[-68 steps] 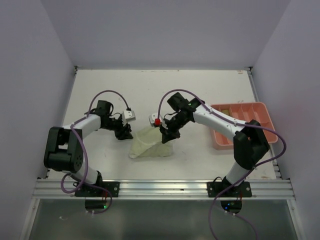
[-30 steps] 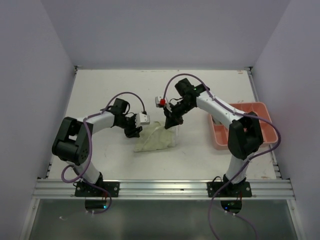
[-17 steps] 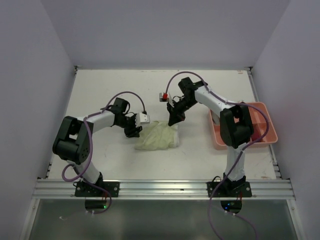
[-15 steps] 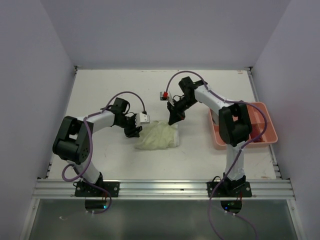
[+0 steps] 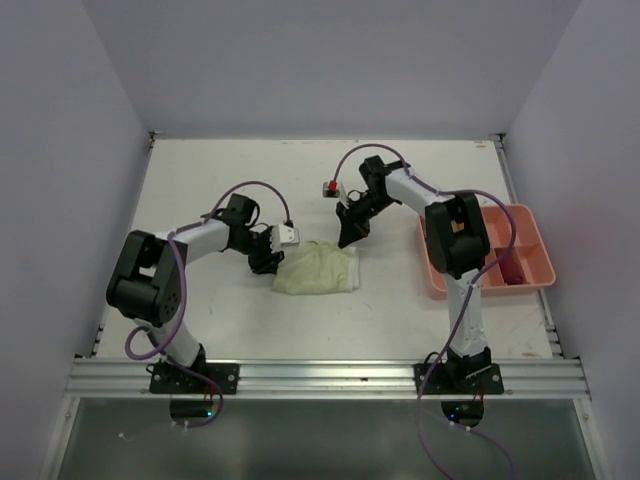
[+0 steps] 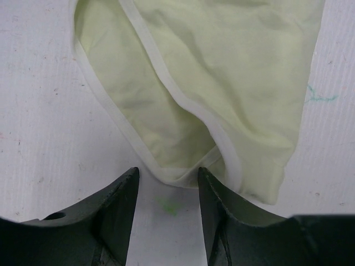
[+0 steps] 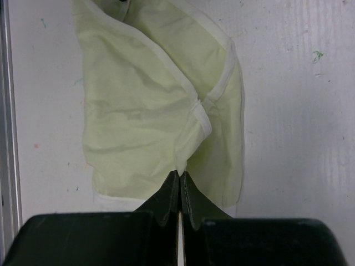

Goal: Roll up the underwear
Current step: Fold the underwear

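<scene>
Garment: pale yellow-green cloth underwear [image 5: 318,271], flat on white surface [image 5: 400,315] | left tool [image 6: 167,174] spread astride hem | right tool [image 7: 179,175] pinching fold | risk: thin fold slips free, spoiling roll.

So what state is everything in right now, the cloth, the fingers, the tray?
Pale yellow-green underwear: lying loosely folded on the table, not rolled.
Left fingers: open, at the cloth's corner.
Right fingers: shut, tips at a fold.
Pink tray: upright, a dark red item in one compartment.

White shells over black joints on the left arm [image 5: 190,240] and right arm [image 5: 412,192]; purple cables [image 5: 255,187] trail along both; the left hand [image 6: 167,173] is black.
</scene>
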Motion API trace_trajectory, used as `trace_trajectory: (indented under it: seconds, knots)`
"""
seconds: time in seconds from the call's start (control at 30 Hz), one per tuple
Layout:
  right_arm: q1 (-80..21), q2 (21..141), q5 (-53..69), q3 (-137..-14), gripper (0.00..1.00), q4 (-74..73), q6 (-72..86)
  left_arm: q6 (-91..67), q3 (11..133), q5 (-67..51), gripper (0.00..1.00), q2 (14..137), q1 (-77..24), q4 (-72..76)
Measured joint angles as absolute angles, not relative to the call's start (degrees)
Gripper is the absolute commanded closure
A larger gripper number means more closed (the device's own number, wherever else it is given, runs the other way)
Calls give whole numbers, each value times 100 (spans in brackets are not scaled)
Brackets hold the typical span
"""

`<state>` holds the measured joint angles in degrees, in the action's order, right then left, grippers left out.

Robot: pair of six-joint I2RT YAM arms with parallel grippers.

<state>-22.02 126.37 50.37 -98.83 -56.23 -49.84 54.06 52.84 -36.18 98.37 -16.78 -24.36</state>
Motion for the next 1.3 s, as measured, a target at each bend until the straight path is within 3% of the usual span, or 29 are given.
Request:
trace_trajectory:
  seconds: [0.33,0.53,0.8,0.93,1.03,1.17,1.3]
  knots:
    - [-2213,13117,4899,-10368,100,-5642,-4665,5024,5247,-3568,45,9721,-1317,-2379]
    - [-2213,13148,4941,-10377,100,-5653,-4602,4792,5002,-3599,44,8982,-764,-2388]
    - [-2335,12943,4967,-10197,84,-5647,-4462,4285,5561,-4458,43,9096,-709,-2753]
    - [-2394,12938,4952,-10280,65,-5708,-4320,3913,5627,-4873,41,9404,-781,-2838]
    - [-2397,12993,4952,-10506,57,-5865,-4193,3704,5627,-5103,39,9555,-849,-2910]
    - [-2394,13290,4976,-10934,56,-6020,-4005,3483,5638,-5284,39,9649,-982,-2947]
    - [-2394,13655,5050,-11146,55,-6139,-3782,3251,5647,-5306,44,9804,-1105,-2915]
